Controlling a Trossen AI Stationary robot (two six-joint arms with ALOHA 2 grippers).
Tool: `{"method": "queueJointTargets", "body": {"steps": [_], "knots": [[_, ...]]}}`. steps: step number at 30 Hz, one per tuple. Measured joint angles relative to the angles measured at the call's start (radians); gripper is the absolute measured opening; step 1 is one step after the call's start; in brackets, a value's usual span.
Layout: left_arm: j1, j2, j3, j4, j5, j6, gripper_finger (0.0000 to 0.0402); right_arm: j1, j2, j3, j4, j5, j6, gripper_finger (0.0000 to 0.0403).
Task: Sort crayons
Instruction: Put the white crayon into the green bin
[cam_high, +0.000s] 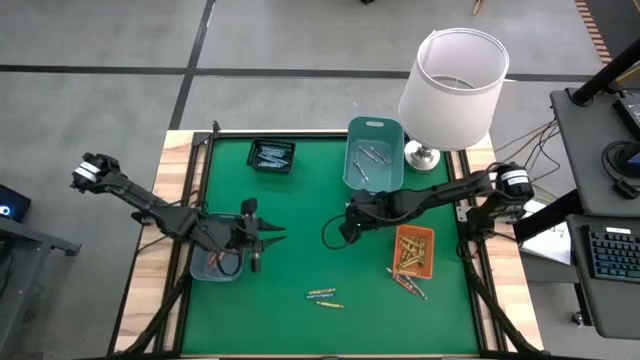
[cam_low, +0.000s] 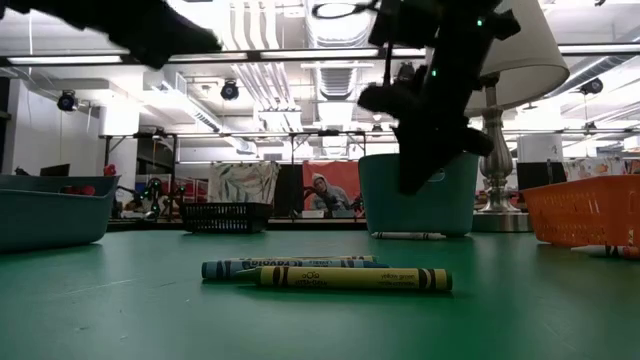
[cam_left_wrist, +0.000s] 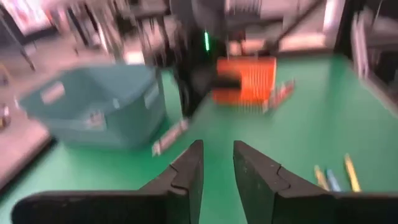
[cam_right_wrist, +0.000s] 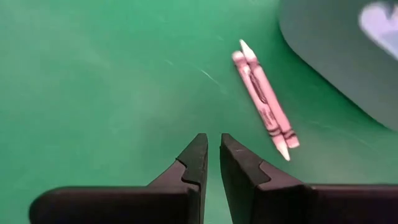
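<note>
Loose crayons lie on the green mat: a blue one (cam_low: 290, 267) and a yellow-green one (cam_low: 350, 279) near the front edge (cam_high: 322, 295), and two pinkish-white ones (cam_right_wrist: 264, 99) side by side next to the tall teal bin (cam_high: 375, 152). More crayons fill the orange basket (cam_high: 413, 250). My right gripper (cam_right_wrist: 213, 146) hangs above the mat's middle (cam_high: 345, 232), short of the pinkish-white pair, all but shut and empty. My left gripper (cam_left_wrist: 217, 155) hovers at centre left (cam_high: 265, 235), pointing across the table, slightly open with nothing between its fingers.
A shallow teal tray (cam_high: 215, 265) sits under the left arm. A black basket (cam_high: 271, 157) stands at the far left of the mat. A white-shaded lamp (cam_high: 450, 85) stands at the far right corner. A few crayons (cam_high: 410, 285) lie beside the orange basket.
</note>
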Motion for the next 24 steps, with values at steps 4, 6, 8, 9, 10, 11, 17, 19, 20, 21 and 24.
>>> {"method": "queueJointTargets", "body": {"steps": [4, 6, 8, 9, 10, 11, 17, 19, 20, 21, 24], "knots": [[0.012, -0.002, -0.011, 0.164, 0.001, 0.129, 0.006, 0.0, 0.041, 0.0, -0.026, 0.001, 0.034, 0.0033], [0.016, -0.002, 0.005, 0.168, 0.001, 0.187, 0.0055, 0.0, 0.054, 0.0, -0.04, 0.013, 0.048, 0.0033], [0.019, -0.002, 0.027, 0.17, 0.0, 0.221, 0.0051, 0.0, 0.063, 0.0, -0.035, 0.032, 0.062, 0.0033], [0.021, -0.002, 0.036, 0.17, 0.0, 0.232, 0.005, 0.0, 0.068, 0.0, -0.038, 0.044, 0.071, 0.0033], [0.024, -0.001, 0.044, 0.17, 0.0, 0.241, 0.0049, 0.0, 0.072, 0.0, -0.038, 0.053, 0.079, 0.0034], [0.026, 0.0, 0.051, 0.169, -0.003, 0.245, 0.0048, 0.0, 0.076, 0.0, -0.038, 0.06, 0.085, 0.0034], [0.036, 0.016, 0.08, 0.169, -0.009, 0.244, 0.0047, 0.0, 0.109, 0.0, -0.036, 0.097, 0.117, 0.0034], [0.035, 0.025, 0.087, 0.168, -0.009, 0.241, 0.0047, 0.0, 0.121, 0.0, -0.035, 0.122, 0.127, 0.0034], [0.035, 0.029, 0.09, 0.17, -0.009, 0.237, 0.0047, 0.0, 0.124, 0.0, -0.036, 0.128, 0.132, 0.0034], [0.035, 0.033, 0.091, 0.17, -0.009, 0.235, 0.0047, 0.0, 0.129, 0.0, -0.033, 0.137, 0.138, 0.0034], [0.035, 0.05, 0.095, 0.174, -0.009, 0.224, 0.0047, 0.0, 0.136, 0.0, -0.031, 0.151, 0.151, 0.0034]]}}
